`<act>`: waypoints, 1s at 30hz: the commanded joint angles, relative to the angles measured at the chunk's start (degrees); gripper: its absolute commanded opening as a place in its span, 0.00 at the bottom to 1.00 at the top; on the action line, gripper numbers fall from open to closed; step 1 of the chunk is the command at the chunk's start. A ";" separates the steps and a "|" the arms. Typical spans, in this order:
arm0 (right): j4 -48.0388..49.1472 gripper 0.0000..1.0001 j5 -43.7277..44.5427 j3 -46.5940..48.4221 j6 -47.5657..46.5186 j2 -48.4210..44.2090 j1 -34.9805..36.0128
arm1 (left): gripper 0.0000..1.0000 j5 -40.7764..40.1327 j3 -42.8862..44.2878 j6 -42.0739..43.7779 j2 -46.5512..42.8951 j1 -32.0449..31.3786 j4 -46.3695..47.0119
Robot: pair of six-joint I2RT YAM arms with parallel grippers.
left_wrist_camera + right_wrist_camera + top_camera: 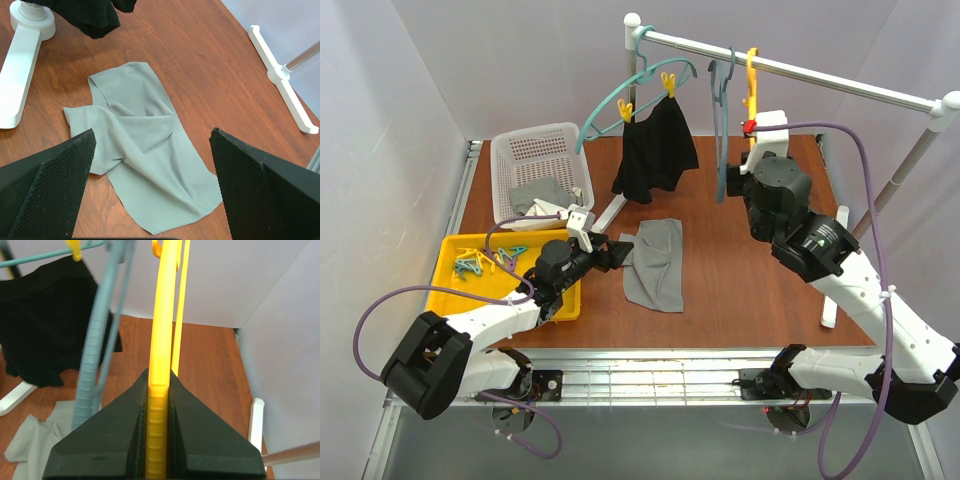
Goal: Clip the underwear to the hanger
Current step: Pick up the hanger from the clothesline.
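Grey underwear (655, 262) lies rumpled on table (740, 290), limp, light; I'd pinch a corner edge. L gripper (617, 252) spread wide, empty, just beside it. R gripper (157, 390) clamped on yellow hanger (162, 330) hung on rail (840, 82).

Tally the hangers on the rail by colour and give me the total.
teal hanger: 1
grey-blue hanger: 1
yellow hanger: 1
Total: 3
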 commanded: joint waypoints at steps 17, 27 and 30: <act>12.79 0.01 -5.26 6.90 -6.92 12.91 2.89 | 0.84 -1.47 0.04 0.91 0.39 0.34 -0.84; 27.54 0.01 -4.74 -7.13 -12.10 -0.34 7.27 | 0.84 -1.91 0.04 0.99 0.66 0.43 -0.40; 28.19 0.01 -3.08 -9.61 -12.55 -5.45 9.21 | 0.84 -2.09 0.13 0.99 0.92 0.43 -0.31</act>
